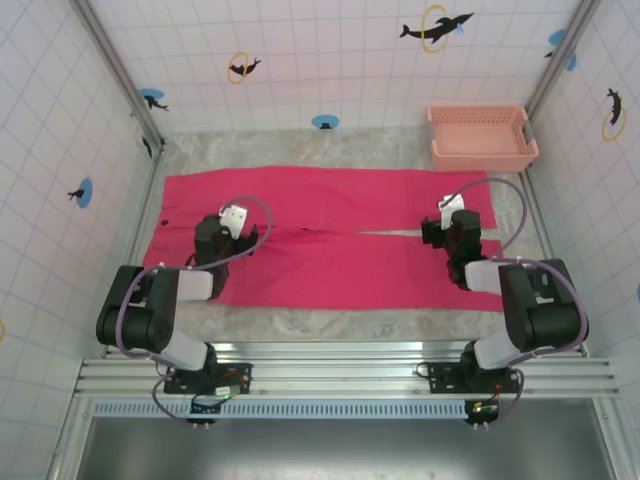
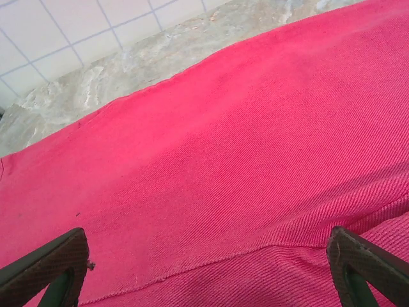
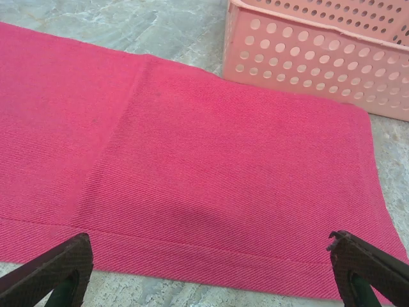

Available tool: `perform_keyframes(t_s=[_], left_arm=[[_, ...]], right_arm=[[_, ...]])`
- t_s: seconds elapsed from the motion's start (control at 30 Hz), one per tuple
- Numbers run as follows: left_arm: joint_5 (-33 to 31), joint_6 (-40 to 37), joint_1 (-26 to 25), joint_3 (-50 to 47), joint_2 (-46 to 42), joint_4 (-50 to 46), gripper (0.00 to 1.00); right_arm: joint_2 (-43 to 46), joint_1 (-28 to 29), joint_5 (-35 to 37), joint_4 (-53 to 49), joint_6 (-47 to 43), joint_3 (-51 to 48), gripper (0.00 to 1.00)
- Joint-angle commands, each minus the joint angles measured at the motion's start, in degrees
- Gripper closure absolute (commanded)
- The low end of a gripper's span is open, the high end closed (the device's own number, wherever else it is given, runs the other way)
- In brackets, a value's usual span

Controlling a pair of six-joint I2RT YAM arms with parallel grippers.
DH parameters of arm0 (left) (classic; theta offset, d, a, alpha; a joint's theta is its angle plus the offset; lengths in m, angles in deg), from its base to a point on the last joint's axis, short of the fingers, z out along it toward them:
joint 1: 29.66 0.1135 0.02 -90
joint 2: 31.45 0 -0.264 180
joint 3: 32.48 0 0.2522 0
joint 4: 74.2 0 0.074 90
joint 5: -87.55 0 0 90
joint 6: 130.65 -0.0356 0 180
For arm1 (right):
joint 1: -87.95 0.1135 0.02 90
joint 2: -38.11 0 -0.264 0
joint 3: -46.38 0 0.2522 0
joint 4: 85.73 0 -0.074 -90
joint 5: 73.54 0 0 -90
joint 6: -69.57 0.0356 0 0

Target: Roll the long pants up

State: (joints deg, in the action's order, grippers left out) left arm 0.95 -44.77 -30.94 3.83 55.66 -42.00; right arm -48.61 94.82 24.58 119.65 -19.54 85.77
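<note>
Lying flat and spread full length across the grey marbled table (image 1: 300,325), the long pants (image 1: 330,200) run from left to right. Their two legs point toward the right side, and a thin slit of tabletop shows between them near the middle. The cloth is smooth, with no roll in it.

The left gripper (image 1: 230,232) hangs over the left part of the pants. In the left wrist view its fingers (image 2: 48,272) stand wide apart at the bottom corners, so the claw (image 2: 204,275) is open with nothing in it. A seam in the magenta-red cloth runs between the tips.

The right gripper (image 1: 452,222) hangs over the leg ends. In the right wrist view its claw (image 3: 208,275) is likewise spread open and empty, above the hemmed near edge of a leg (image 3: 211,166).

A salmon-pink perforated plastic basket (image 1: 480,138) sits at the far right corner, just beside the far edge of the pants. Whether it touches the cloth I cannot tell.
</note>
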Motion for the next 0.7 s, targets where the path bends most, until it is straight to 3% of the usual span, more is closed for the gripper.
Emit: perform_keyframes(t_s=[0.0,0.5,0.57,0.67], left_arm=[[0.7,-0.3,-0.4,1.0,-0.4,0.2,0.03],[0.8,-0.3,-0.4,1.3,-0.5,-0.1,0.02],[0.1,-0.7,-0.9,4.9,-2.6,-7.8,0.03],[-1.2,-4.6,-1.9,20.7,-4.4,-35.8,0.02]], right_arm=[[1.1,-0.1,0.3,0.3,0.3,1.2,0.02],[1.2,-0.1,0.2,0.3,0.3,1.2,0.02],[1.9,0.4,0.1,-1.6,-0.4,2.3,0.02],[3.4,2.2,-0.3,-31.2,-3.5,17.3,0.02]])
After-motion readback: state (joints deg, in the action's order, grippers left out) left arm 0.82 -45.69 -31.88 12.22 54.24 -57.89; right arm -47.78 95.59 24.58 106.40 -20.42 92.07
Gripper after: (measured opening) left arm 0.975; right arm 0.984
